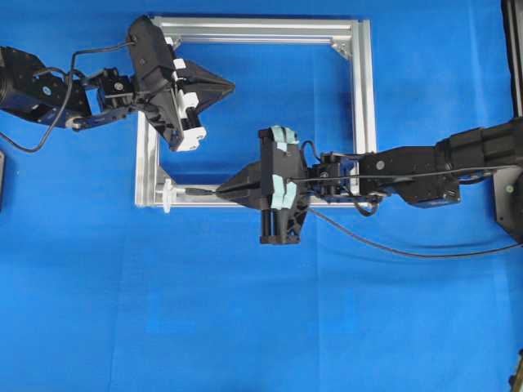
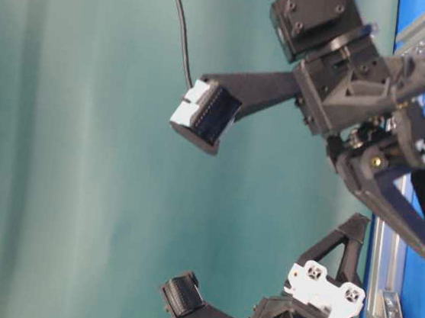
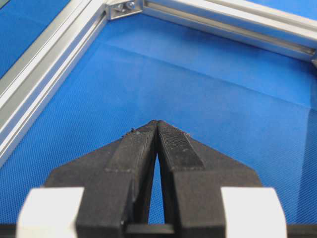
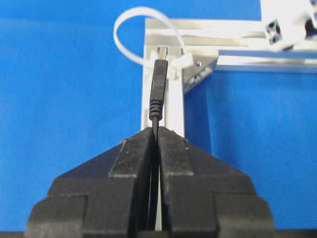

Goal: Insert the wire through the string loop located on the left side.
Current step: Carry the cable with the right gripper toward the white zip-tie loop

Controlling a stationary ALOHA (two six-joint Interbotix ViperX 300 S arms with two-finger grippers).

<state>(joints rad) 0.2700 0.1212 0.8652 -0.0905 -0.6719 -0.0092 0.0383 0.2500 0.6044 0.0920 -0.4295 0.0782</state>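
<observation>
Fig.: approach phase of threading, tip at the loop but not yet through.

Right gripper [image 4: 157, 133], black w/ teal-taped fingers: jaws pressed together on the wire [image 4: 157, 91], a thin black cable ending in a slim dark plug w/ a small metal tip. The plug sticks out fwd of the fingertips, held straight along the lower bar of the square silver aluminium frame [image 1: 364, 90]. In the overhead view this gripper [image 1: 222, 192] sits over that bar, pointing toward the frame's lower-left corner; the cable trails back along the arm and across the blue cloth [image 1: 245, 327].

String loop [image 4: 143, 34], a thin white tie bent into a small ring: fixed at that corner, rising off the bar beside the triangular silver bracket [image 4: 200, 72]. In the right wrist view the plug tip lies just at the loop's base, near the tie's clasp; whether it has crossed the ring's plane can't be told. The overhead view shows the loop [image 1: 168, 196] just ahead of the plug.

Left gripper [image 3: 157, 130], black w/ white pads: fingers closed tip to tip, nothing between them, hovering inside the frame near its upper-left part [image 1: 221, 83], well apart from the loop.

Step in hand (judged): final alignment before insertion. Next move calls for a short straight advance along the bar, w/ the tip kept centred in the ring's opening, not under the tie or against the clasp; the loop looks floppy, so a nudge may fold it aside.
</observation>
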